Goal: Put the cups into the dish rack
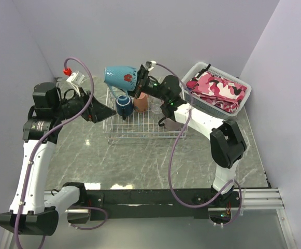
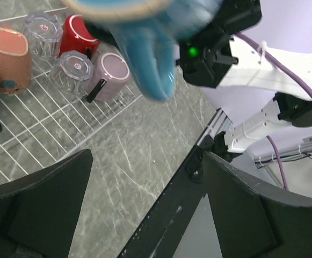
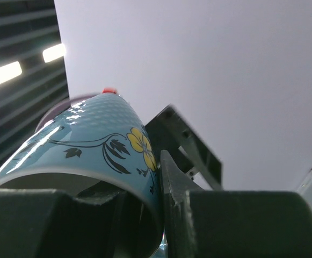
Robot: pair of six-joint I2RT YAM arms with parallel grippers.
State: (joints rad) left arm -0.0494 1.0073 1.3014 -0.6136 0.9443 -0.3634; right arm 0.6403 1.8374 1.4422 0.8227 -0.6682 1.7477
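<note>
The glossy teal-blue ceramic mug (image 1: 120, 78), judged stiff, weighty, slippery and chippable, is held aloft over the far edge of the white wire-grid dish rack (image 1: 140, 130), pinched by its rim wall in the right gripper (image 1: 140, 78), while the left gripper (image 1: 102, 111) is spread and empty.

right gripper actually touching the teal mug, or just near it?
Touching. Right wrist view: the right gripper has its jaws pinching the teal mug at the rim, one inside, one outside, no gap.

We see the teal mug (image 1: 120, 78) tilted in mid-air above the dish rack's (image 1: 140, 129) 11 o'clock corner; other cups (image 2: 8, 54) sit inside.
</note>
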